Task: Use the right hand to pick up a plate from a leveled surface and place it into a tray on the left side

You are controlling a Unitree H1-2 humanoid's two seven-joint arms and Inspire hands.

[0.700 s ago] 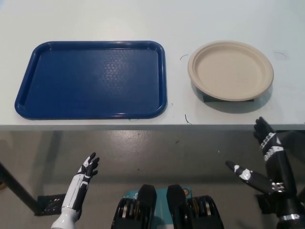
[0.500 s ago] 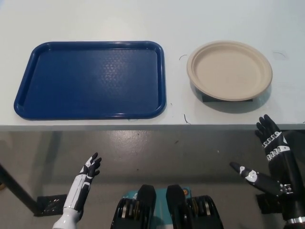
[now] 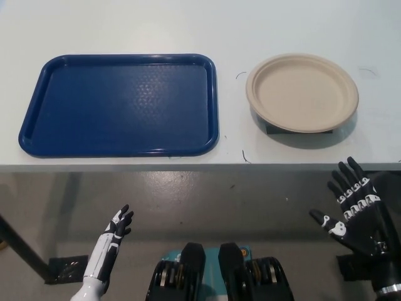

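A beige round plate (image 3: 302, 92) rests on a small dark stand on the white table (image 3: 250, 25), at the right. To its left lies a blue tray (image 3: 119, 103) with nothing in it. My black right hand (image 3: 354, 210) hangs below the table's front edge at the lower right, back showing, fingers spread, holding nothing. It is well short of the plate. My white left hand (image 3: 113, 235) rests at the lower left below the table, fingers apart and empty.
The table's front edge (image 3: 200, 167) runs across the middle of the view, with grey floor (image 3: 219, 200) beneath it. A dark table leg (image 3: 22, 251) slants at the far lower left.
My right hand has turned so its back faces the camera and its fingers have fanned out. The left hand has sunk slightly. Plate and tray have not moved.
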